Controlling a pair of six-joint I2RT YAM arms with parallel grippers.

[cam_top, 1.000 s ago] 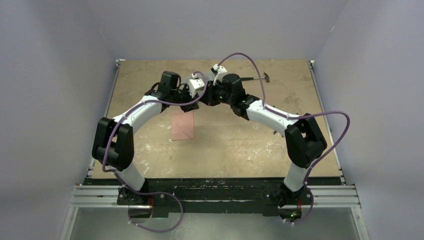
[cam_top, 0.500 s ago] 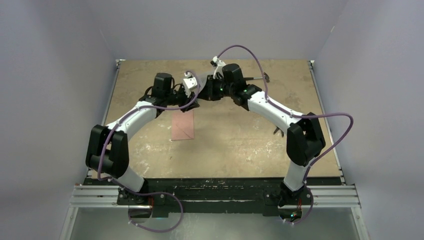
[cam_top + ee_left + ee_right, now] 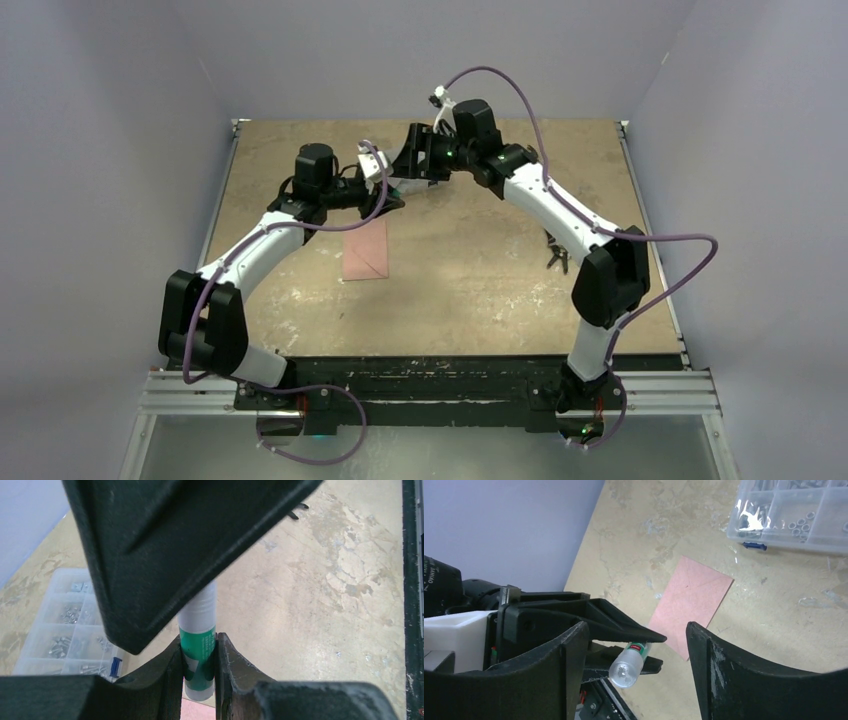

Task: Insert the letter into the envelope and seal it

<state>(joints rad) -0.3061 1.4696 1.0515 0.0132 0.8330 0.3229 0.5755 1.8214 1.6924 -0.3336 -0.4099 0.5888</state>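
Notes on envelope point(image 3: 365, 250) handling; glue stick point(image 3: 198, 625) in left gripper point(image 3: 199, 647)

The left gripper was clamped on the stick's green label, its clear end pointing into the gap of the right gripper point(image 3: 636, 630), whose jaws stood wide and touched nothing. The envelope lay flat on the table directly under the left gripper. Judged thin, light and floppy; probably best pinned at a corner. The letter was not visible, and the flap's state was unreadable.

Bare table point(image 3: 450, 290) rings the envelope point(image 3: 365, 250) — compartment box point(image 3: 794, 515) nearby, left gripper point(image 3: 198, 647) with glue stick point(image 3: 199, 612) over its far end.
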